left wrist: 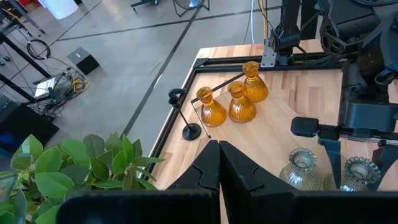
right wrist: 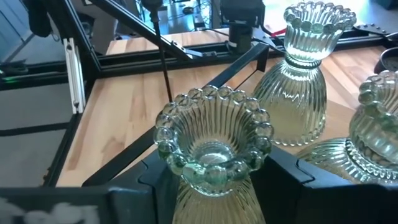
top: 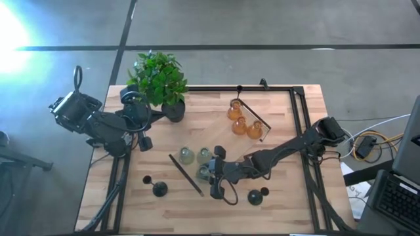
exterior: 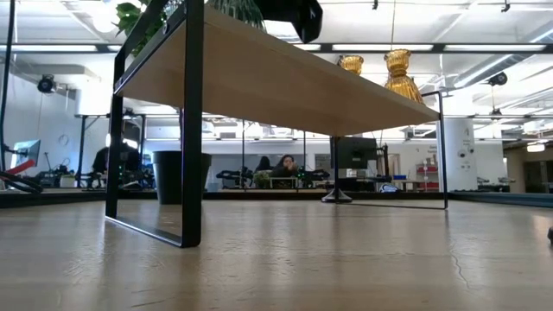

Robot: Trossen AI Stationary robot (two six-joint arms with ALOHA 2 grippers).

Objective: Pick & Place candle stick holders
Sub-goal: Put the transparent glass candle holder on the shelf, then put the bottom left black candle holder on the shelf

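Three pale green-grey glass holders stand near the table's middle; two (top: pixel 187 155) (top: pixel 205 155) are free on their bases. My right gripper (top: pixel 213 176) is around the third (top: pixel 204 173), which fills the right wrist view (right wrist: pixel 214 146). Three amber holders (top: pixel 239 118) stand at the far right, also in the left wrist view (left wrist: pixel 230 102). Two black holders (top: pixel 159 189) (top: pixel 254 196) stand near the front edge, and one (left wrist: pixel 189 129) by the far edge. My left gripper (top: pixel 159 115) is shut and empty beside the plant pot. My right gripper is still part open, with the green-grey holder between its two fingers (right wrist: pixel 283 174), one on each side of its ribbed body (right wrist: pixel 211 199) below the beaded rim. The fingers come level from the table's right. The holder stands upright; I cannot tell whether its base is on the table.
A black pot with a green plant (top: pixel 161 78) stands at the far left. A black metal frame (top: pixel 298 111) runs along the table's edges. A thin black bar (top: pixel 187 174) lies slanted left of the green-grey holders. Bare wood lies between the two front black holders.
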